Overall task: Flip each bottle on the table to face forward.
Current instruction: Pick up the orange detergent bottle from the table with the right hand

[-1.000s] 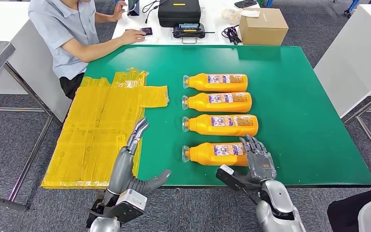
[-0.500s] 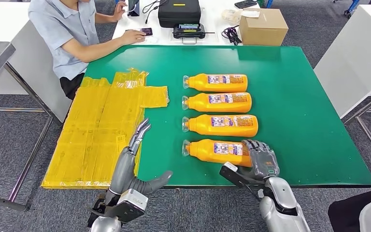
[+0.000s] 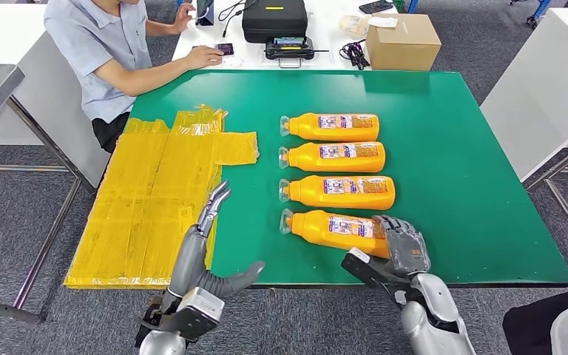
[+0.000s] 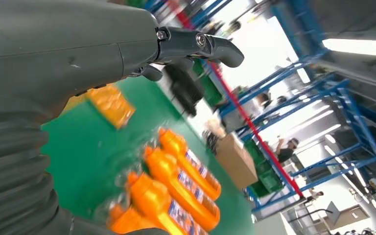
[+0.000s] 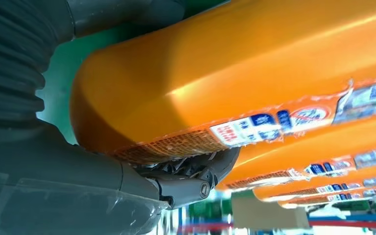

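Observation:
Several orange bottles lie in a column on the green table (image 3: 451, 148), caps to the left, labels up. My right hand (image 3: 405, 248) grips the base end of the nearest bottle (image 3: 333, 229), whose cap end is angled away from me. In the right wrist view the nearest bottle (image 5: 235, 73) lies between my thumb and fingers (image 5: 186, 181). Beyond it lie the second bottle (image 3: 338, 191), third bottle (image 3: 333, 157) and far bottle (image 3: 330, 126). My left hand (image 3: 205, 240) hovers open over the table's front left, holding nothing, fingers spread.
Yellow taped sheeting (image 3: 155, 192) covers the table's left part. A person (image 3: 111, 52) sits at the far left corner. A cardboard box (image 3: 403, 41) and a black case (image 3: 274, 18) stand on the white table beyond. The table's front edge is just under my hands.
My right hand closed its fingers over the nearest bottle's base end and took hold; the bottle has tilted slightly, cap end swinging away from me. The left hand stayed put.

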You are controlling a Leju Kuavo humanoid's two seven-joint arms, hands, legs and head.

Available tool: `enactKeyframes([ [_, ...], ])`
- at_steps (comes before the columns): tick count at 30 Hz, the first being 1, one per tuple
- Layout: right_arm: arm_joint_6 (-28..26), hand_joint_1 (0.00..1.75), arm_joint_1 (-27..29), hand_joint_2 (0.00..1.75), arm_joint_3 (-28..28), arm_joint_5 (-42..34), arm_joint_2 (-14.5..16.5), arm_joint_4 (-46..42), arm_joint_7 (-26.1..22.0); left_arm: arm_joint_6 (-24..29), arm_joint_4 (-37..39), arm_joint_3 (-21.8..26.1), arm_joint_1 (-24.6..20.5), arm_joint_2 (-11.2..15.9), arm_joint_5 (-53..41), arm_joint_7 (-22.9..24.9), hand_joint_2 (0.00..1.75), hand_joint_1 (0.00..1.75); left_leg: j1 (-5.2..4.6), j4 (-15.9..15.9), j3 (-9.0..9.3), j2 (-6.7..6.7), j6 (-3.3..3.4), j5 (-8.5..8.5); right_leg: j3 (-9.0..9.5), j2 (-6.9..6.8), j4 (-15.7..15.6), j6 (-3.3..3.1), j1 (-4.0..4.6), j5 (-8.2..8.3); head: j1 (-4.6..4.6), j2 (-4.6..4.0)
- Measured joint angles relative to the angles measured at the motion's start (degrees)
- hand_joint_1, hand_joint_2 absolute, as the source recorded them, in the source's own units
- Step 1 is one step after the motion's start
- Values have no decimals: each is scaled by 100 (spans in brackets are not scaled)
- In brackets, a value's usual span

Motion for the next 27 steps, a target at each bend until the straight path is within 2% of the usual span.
enactKeyframes([
  [7, 254, 175, 361, 175, -196, -742, 356, -607, -395, -195, 226, 49, -38, 0, 1134, 430, 175, 0, 2, 0, -11, 0, -1, 0, -9, 0, 1, -1, 1, -1, -1, 0],
  [12, 453, 175, 491, 175, -221, -1241, 642, -1243, -668, -338, 572, 150, -90, -3, 2564, 677, 175, 0, 1, -1, -14, 4, -1, 0, -13, 1, 2, -1, 0, -1, 0, 0],
  [19, 581, 175, 499, 175, -202, -1709, 903, -1804, -845, -360, 1055, 303, -172, -24, 2973, 758, 175, 0, 0, -1, -15, -1, 0, 1, -12, 0, 2, -1, -1, 0, 1, 0],
  [23, 755, 175, 495, 175, -199, -2121, 1006, -1949, -1027, -527, 1374, 370, -235, -33, 3365, 915, 175, 0, 0, -1, -16, -1, 0, 1, -13, 0, 2, -1, 0, 0, 1, 0],
  [27, 1007, 175, 488, 175, -172, -2427, 1094, -1981, -1085, -755, 1623, 423, -287, -43, 3715, 868, 175, 0, 1, -1, -16, -1, 0, 1, -13, 0, 2, -1, 0, -1, 1, 0],
])
